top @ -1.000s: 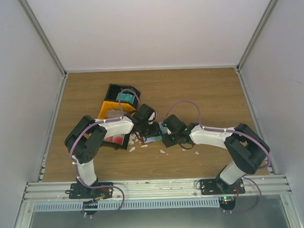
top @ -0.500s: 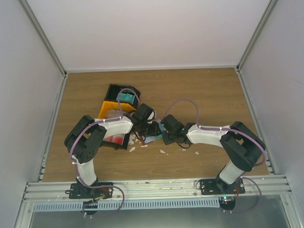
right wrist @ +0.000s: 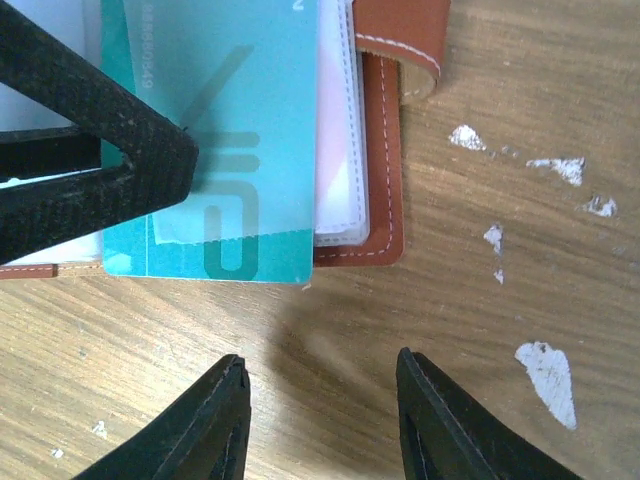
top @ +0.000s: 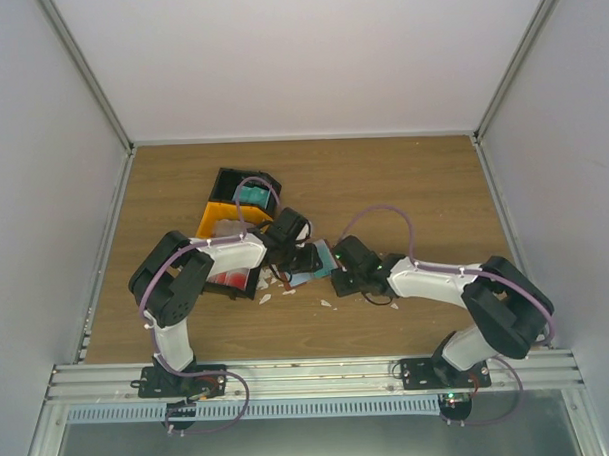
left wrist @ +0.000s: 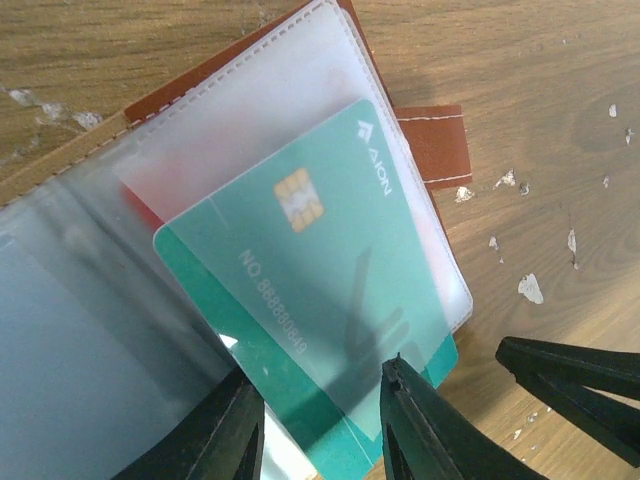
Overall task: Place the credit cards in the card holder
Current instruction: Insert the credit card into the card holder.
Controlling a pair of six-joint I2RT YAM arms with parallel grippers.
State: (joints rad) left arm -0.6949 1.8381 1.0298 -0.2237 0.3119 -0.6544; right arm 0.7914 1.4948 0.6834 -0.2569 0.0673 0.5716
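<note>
Wood-grain table (top: pixel 403 185) carries the open reddish-brown leather card holder (left wrist: pixel 440 145) near its middle, with a teal plastic credit card (left wrist: pixel 300 290) partly inside its clear sleeve. Left gripper (left wrist: pixel 320 375) stands part-open over the card's exposed end; right gripper (right wrist: pixel 320 358) gapes empty beside it. Next, judging by this: push the card home.

Teal credit card (left wrist: pixel 290 290) partly tucked into the open reddish-brown card holder (left wrist: pixel 432 145)

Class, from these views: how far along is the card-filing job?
Done: something red, likely a card, sits behind the card holder's sleeve. In hand: the teal card is partway in, left gripper at its end; right gripper open. Left: more cards in the tray.
</note>
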